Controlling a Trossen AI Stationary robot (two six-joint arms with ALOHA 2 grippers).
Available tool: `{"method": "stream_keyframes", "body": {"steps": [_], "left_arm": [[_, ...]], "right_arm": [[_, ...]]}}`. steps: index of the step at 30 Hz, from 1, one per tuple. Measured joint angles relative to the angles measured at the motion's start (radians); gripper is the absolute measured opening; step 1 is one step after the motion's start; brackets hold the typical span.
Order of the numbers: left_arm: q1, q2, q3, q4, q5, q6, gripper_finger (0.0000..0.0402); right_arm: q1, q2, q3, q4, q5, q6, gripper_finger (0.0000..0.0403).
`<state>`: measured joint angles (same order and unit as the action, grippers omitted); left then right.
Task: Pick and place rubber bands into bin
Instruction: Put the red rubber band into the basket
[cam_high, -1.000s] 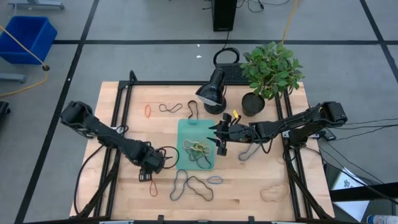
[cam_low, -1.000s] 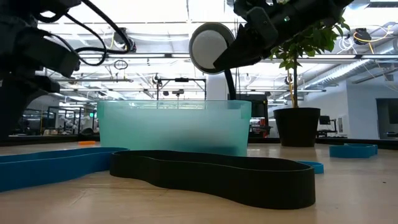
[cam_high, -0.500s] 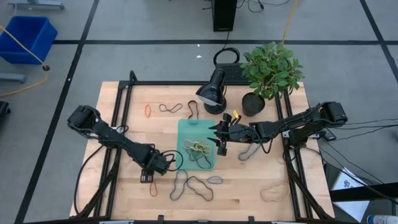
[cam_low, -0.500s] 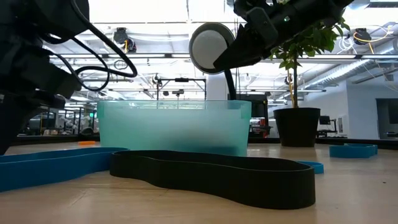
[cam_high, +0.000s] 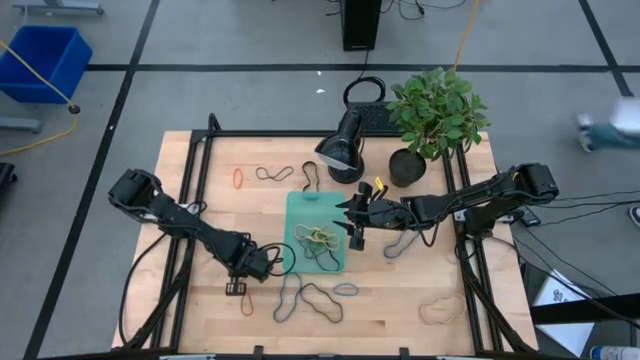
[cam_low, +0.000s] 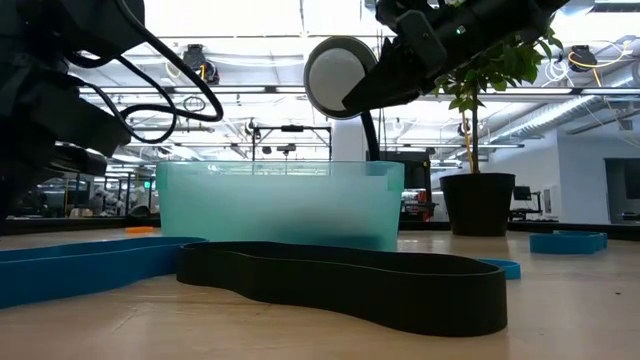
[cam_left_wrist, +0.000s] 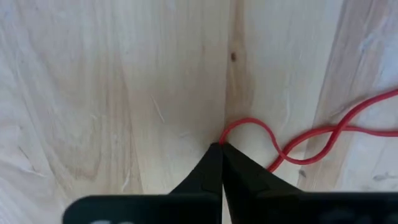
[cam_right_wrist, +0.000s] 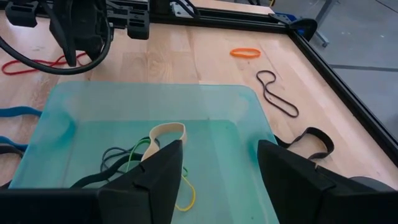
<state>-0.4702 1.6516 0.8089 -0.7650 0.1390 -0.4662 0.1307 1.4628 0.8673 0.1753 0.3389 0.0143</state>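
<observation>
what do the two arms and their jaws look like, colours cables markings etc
Both arms are dark, near black, built of slim jointed segments with bulkier rounded joints. Loose black cables loop beside the left arm. The right arm carries a small yellow mark near its wrist. Each ends in two black, wedge-shaped tapering jaws. No other markings are legible.

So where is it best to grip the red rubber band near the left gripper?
Probably at its rounded end loop, from straight above: the red rubber band lies flat and twisted on the table, and the left gripper is already shut there.
</observation>
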Motion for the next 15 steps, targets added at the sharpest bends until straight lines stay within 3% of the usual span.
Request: {"method": "stream_keyframes", "body": {"steps": [7,15], "left_arm": [[0.0,-0.016,-0.003,-0.006,-0.001,0.01,0.0007],[0.008,-0.161,-0.004,-0.03,-0.025,-0.034,0.0004]], "right_arm": [[0.0,0.0,0.0,0.0,0.0,0.0,0.0205],[0.0,0.0,0.0,0.0,0.0,0.0,0.0202]]}}
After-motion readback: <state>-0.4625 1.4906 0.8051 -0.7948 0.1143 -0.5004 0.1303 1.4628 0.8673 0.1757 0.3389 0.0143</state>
